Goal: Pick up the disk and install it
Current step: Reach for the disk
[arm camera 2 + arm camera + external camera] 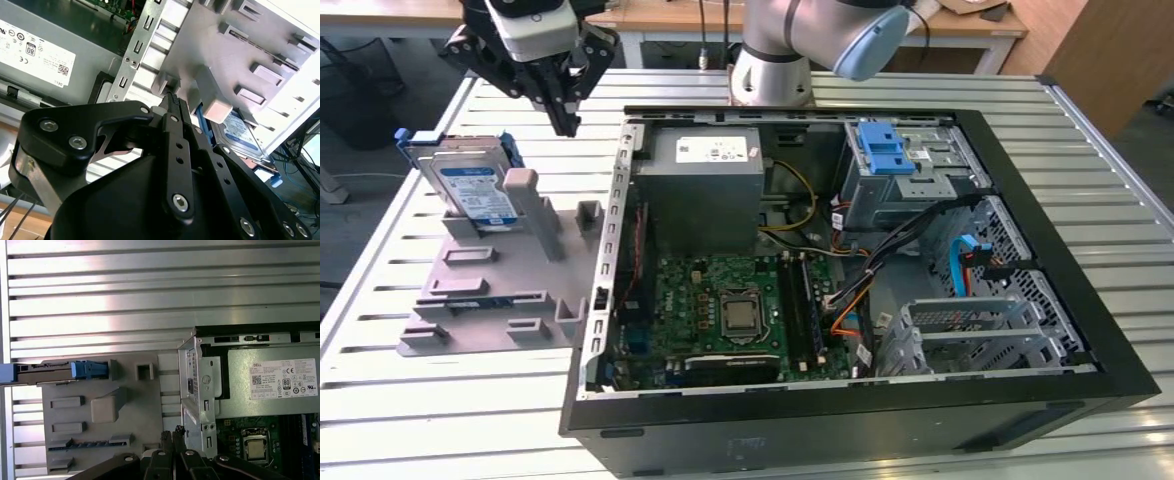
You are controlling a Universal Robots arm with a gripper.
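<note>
One step was in hand: the approach. Your hand (566, 118) hung empty, fingers (176, 145) pressed together, near the disk (471, 187), which stood on edge in the grey fixture (487, 300) beside the open computer case (854, 425). Grasping called for parted fingers first.

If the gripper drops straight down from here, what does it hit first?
The gripper would probably meet the grey holder plate, at its edge beside the computer case wall, not the disk; depth is unclear.
</note>
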